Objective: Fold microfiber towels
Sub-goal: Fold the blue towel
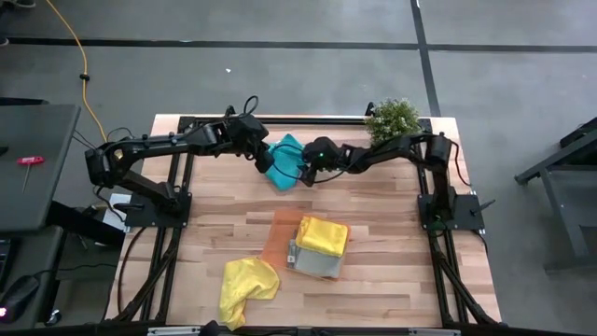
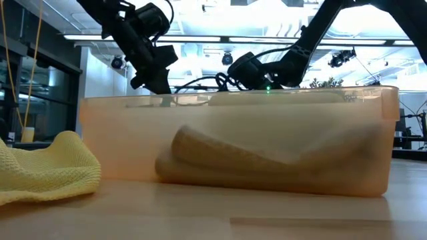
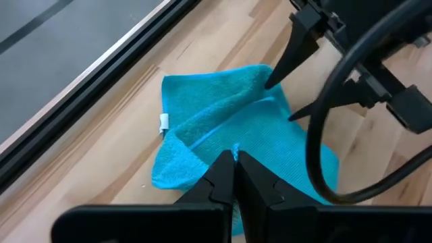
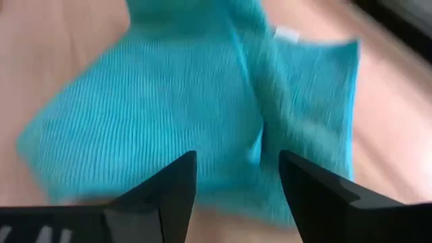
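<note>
A teal-blue microfiber towel (image 1: pixel 284 159) lies crumpled and partly folded over itself on the table's far middle (image 3: pixel 223 128). My left gripper (image 3: pixel 235 165) reaches it from the left and is shut on it (image 1: pixel 268 162). My right gripper (image 4: pixel 236 158) hovers open over the towel's right part (image 1: pixel 304 175), one finger on either side of a raised fold (image 4: pixel 260 115). In the low view the tray hides the teal towel. My left gripper pinches a small peak of the teal towel (image 3: pixel 235 150) between its two fingertips, slanting down from the table's left; one layer or several, I cannot tell. The rest of the towel lies slack on the table. My right gripper's fingertip (image 3: pixel 273 75) stands at the towel's edge; whether it touches the cloth I cannot tell.
An orange tray (image 1: pixel 280 233) at mid-table holds a folded yellow towel (image 1: pixel 323 235) on top of a grey one (image 1: pixel 312 263). A loose yellow towel (image 1: pixel 247 285) lies near the front left. A potted plant (image 1: pixel 392 118) stands at the far right, behind my right arm.
</note>
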Motion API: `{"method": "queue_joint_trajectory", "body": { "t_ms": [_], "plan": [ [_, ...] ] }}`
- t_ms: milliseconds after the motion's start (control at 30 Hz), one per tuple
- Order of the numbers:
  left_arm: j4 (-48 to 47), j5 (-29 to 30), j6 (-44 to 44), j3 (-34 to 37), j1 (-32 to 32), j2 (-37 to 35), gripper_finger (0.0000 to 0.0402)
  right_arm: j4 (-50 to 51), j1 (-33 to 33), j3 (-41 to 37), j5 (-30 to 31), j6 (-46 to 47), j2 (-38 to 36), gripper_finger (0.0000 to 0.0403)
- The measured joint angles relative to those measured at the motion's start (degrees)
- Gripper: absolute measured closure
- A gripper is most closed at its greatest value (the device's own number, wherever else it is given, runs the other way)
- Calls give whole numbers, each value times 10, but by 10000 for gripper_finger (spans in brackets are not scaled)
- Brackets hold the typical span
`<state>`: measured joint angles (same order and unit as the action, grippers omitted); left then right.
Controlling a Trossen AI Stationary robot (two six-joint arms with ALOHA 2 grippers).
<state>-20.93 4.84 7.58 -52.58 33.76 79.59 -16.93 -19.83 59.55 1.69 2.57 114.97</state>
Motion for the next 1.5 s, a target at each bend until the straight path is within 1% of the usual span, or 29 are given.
{"method": "queue_joint_trajectory", "body": {
  "t_ms": [67, 133, 300, 533, 633, 800, 1000, 1067, 1167, 1200, 1267, 1367, 1500],
  "plan": [
    [0, 1, 5, 0, 0, 0, 402, -22, 3, 0, 16, 0, 4, 207],
    [1, 1, 8, 0, 0, 0, 402, -23, 4, 0, 28, 0, 4, 215],
    [9, 1, 8, 0, 0, 0, 402, -14, 3, 0, 28, 0, 4, 245],
    [16, 1, 13, 0, 0, 0, 402, -21, 4, 1, 28, 5, 15, 305],
    [16, 1, 13, 0, 0, 0, 402, -27, 4, 0, 29, 32, 30, 322],
    [15, 1, 15, 0, 0, 0, 402, -41, 4, 0, 44, 94, 35, 329],
    [15, 1, 15, 0, 0, 0, 402, -42, 4, 0, 44, 104, 35, 331],
    [15, 1, 14, 0, 0, 0, 402, -43, 4, 1, 44, 119, 35, 343],
    [15, 1, 14, 0, 0, 0, 402, -40, 3, 10, 43, 137, 35, 386],
    [15, 1, 14, 0, 0, 0, 402, -40, 1, 15, 40, 140, 35, 394],
    [14, 1, 13, 0, 0, 0, 402, -36, 0, 26, 38, 141, 33, 393],
    [7, -1, 13, 0, 7, -11, 402, -14, -3, 40, 39, 133, 15, 399],
    [3, -2, 13, 0, 33, -36, 402, 35, -16, 43, 34, 121, -37, 401]
  ]
}}
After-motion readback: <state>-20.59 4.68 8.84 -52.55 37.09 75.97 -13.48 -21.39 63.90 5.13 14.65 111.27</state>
